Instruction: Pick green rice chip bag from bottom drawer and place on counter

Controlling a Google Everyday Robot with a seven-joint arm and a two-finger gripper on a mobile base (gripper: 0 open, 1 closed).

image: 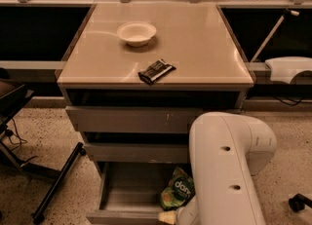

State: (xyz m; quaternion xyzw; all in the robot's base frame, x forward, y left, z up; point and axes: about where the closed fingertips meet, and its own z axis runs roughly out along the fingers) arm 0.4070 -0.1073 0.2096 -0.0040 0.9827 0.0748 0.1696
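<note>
Green rice chip bag (178, 190) lies in the open bottom drawer (122, 197), at its right side. The gripper (170, 216) is low at the drawer's front edge, just beside the bag; open or closed, I cannot tell. On the counter (204, 44) stand a white bowl (136, 33) toward the back left and a dark snack bar (156, 71) near the front edge.

Arm (226, 170): bulky white rounded shell, smooth, two small dark round holes on side. Gripper (166, 217): pale cream tip, well below worktop (195, 48) front edge, near middle.
</note>
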